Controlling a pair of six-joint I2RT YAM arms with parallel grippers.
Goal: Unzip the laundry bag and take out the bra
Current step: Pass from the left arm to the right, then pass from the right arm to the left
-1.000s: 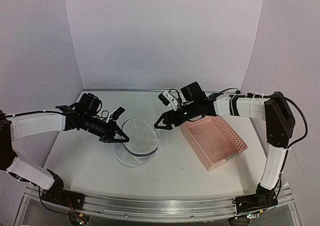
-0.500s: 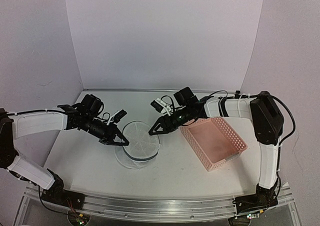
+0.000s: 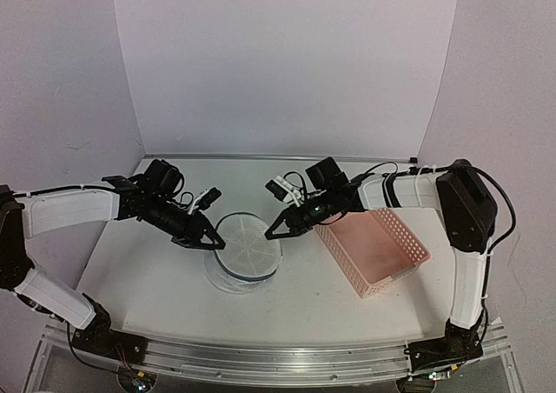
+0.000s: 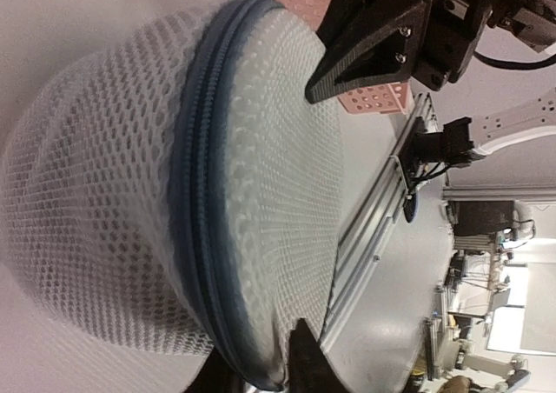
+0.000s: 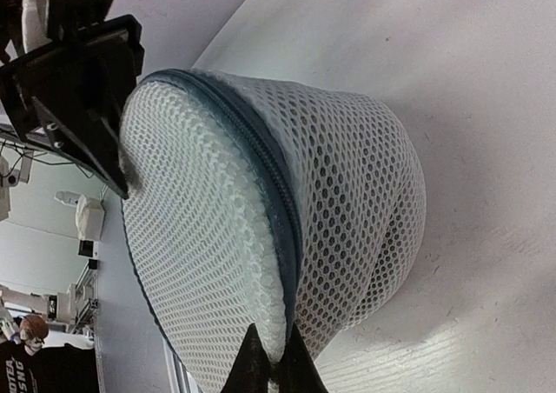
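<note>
The laundry bag (image 3: 248, 247), a white mesh pouch with a dark blue zipper rim (image 4: 195, 193), lies in the middle of the table with its round ribbed face up. My left gripper (image 3: 208, 241) is at the bag's left edge. Its jaws stand a little apart with the rim between the fingers (image 4: 304, 367). My right gripper (image 3: 274, 234) is at the bag's right edge, shut on the mesh beside the zipper (image 5: 274, 363). The bra is hidden; only mesh shows.
A pink perforated basket (image 3: 373, 249) stands just right of the bag, under the right forearm. White walls enclose the table at the back and sides. The metal base rail (image 3: 261, 358) runs along the near edge.
My right gripper has closed on the bag's right edge. The left jaws have loosened on the rim. The bag has shifted slightly.
</note>
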